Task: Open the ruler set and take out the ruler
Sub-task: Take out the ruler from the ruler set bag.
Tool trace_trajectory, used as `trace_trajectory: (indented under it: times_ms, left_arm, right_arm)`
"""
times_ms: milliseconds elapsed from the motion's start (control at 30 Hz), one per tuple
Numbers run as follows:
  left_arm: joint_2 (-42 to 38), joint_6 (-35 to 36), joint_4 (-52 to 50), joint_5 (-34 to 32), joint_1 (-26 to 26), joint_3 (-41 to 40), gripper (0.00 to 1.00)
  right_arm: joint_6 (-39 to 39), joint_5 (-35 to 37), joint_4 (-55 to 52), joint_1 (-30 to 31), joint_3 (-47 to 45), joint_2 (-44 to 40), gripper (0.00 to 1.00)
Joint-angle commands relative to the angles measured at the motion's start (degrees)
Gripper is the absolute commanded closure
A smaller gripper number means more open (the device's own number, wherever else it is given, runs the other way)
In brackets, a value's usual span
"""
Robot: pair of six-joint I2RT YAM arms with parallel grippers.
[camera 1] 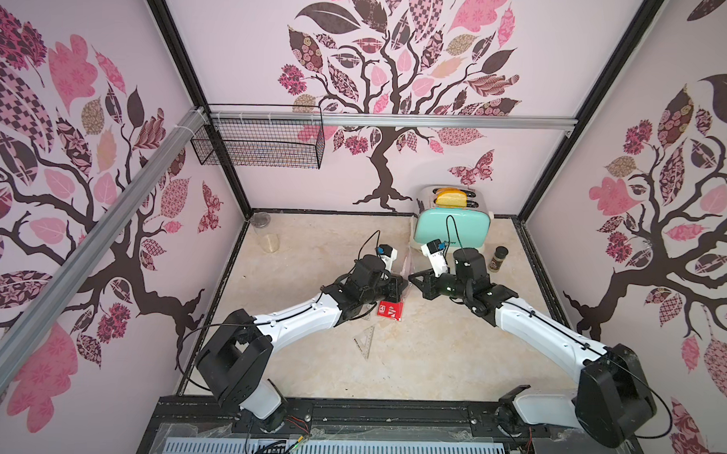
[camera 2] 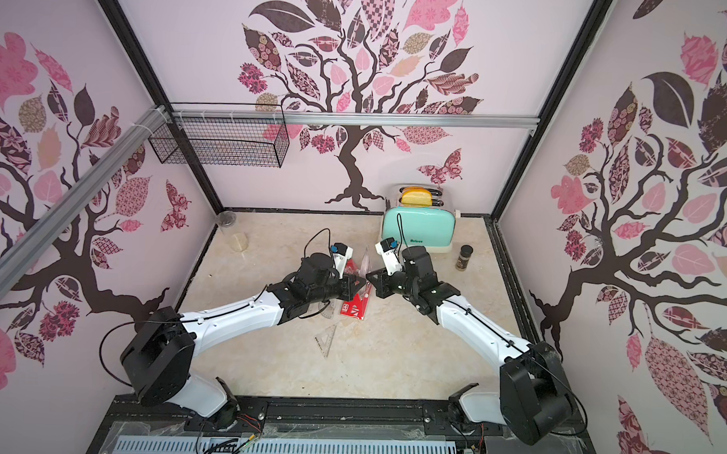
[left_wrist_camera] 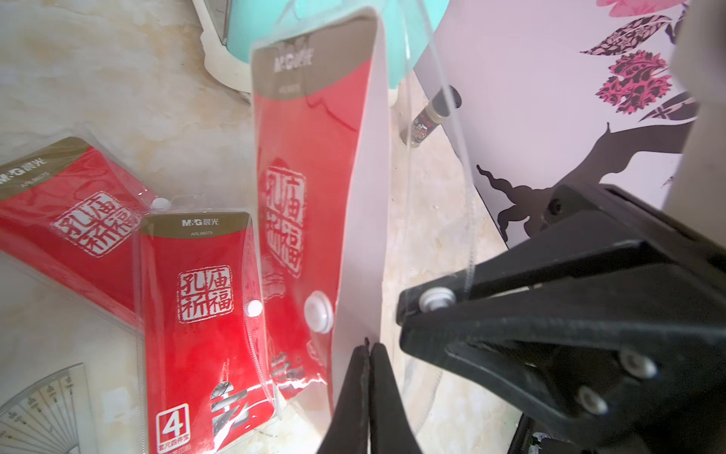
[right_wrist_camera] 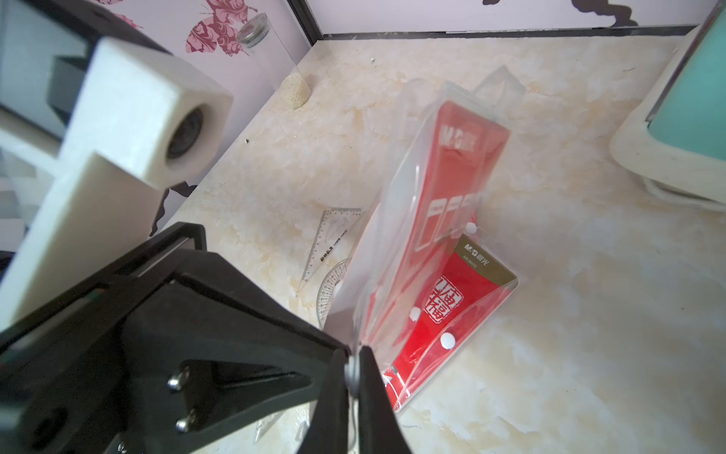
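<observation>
Mid-worktop (right_wrist_camera: pixel 589 314), the ruler set (left_wrist_camera: pixel 306 177) is held up off the surface between two arms! The left tool (left_wrist_camera: pixel 369 350) is clamped tight on the pouch's back edge. The right tool (right_wrist_camera: pixel 355 365) pinches the clear flap (left_wrist_camera: pixel 432 149) at its snap (left_wrist_camera: pixel 436 300). That grip suits spreading the mouth. It looks unsnapped, and no ruler is out yet.

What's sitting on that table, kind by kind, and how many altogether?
Red ruler packs: 3
Clear set square: 1
Clear protractor: 1
Toaster: 1
Bread slice: 1
Spice bottle: 1
Tall clear jar: 1
Total: 9, though another clear piece may hide under the left arm.
</observation>
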Motion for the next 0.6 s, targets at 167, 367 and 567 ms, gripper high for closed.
trace_trajectory:
  times_ms: [167, 367, 567]
  left_arm:
    - [2.0, 3.0, -1.2, -4.5, -0.3, 2.5, 1.00]
    - [4.7, 3.4, -0.5, -5.5, -0.3, 3.2, 1.00]
    - [6.7, 2.2, 4.4, -5.0, -0.3, 2.4, 0.79]
  right_arm:
    - [-0.2, -2.9, -1.2, 0.1, 3.5, -1.4, 1.00]
    - [-0.8, -4.2, -3.1, 0.1, 5.2, -1.5, 1.00]
    - [-1.7, -4.0, -6.0, 0.1, 7.0, -1.9, 1.00]
